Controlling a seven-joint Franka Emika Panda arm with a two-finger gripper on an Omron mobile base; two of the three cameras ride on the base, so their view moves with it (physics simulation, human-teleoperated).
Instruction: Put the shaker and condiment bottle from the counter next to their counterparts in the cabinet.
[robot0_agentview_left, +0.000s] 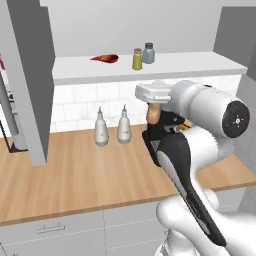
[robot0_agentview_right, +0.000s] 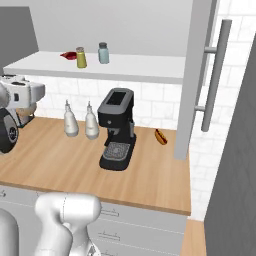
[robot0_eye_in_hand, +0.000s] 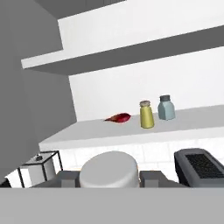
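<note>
No label, brand or writing can be read on anything in the left base view. There the shaker (robot0_agentview_left: 148, 53) stands upright on the shelf of the cabinet (robot0_agentview_left: 200, 65), its long axis vertical and its darker cap on top, just beside and to the right of the olive-yellow shaker (robot0_agentview_left: 137, 59); the red bottle (robot0_agentview_left: 105, 58) lies on its side well to their left, its long axis along the shelf. The condiment bottle (robot0_agentview_left: 154, 114) is held upright at the gripper (robot0_agentview_left: 156, 119), above the counter (robot0_agentview_left: 75, 175), its orange-brown body partly hidden by the hand. Two white teardrop bottles (robot0_agentview_left: 112, 127) stand upright near the tiled wall. In the right base view the shaker (robot0_agentview_right: 103, 53) stands on the shelf near the olive-yellow shaker (robot0_agentview_right: 81, 58), with the red bottle (robot0_agentview_right: 68, 55) lying behind it to the left. The condiment bottle (robot0_agentview_right: 26, 110) shows below the white hand at the left edge. A black coffee machine (robot0_agentview_right: 117, 129) stands on the counter (robot0_agentview_right: 150, 180), and a small hot dog (robot0_agentview_right: 160, 136) lies beside it. In the hand view the fingers of the gripper (robot0_eye_in_hand: 109, 178) clasp the condiment bottle (robot0_eye_in_hand: 109, 169) on both sides, its pale cap pointing toward the camera; the shaker (robot0_eye_in_hand: 166, 107) stands upright just right of the olive-yellow shaker (robot0_eye_in_hand: 146, 114), and the red bottle (robot0_eye_in_hand: 119, 117) lies to the left.
</note>
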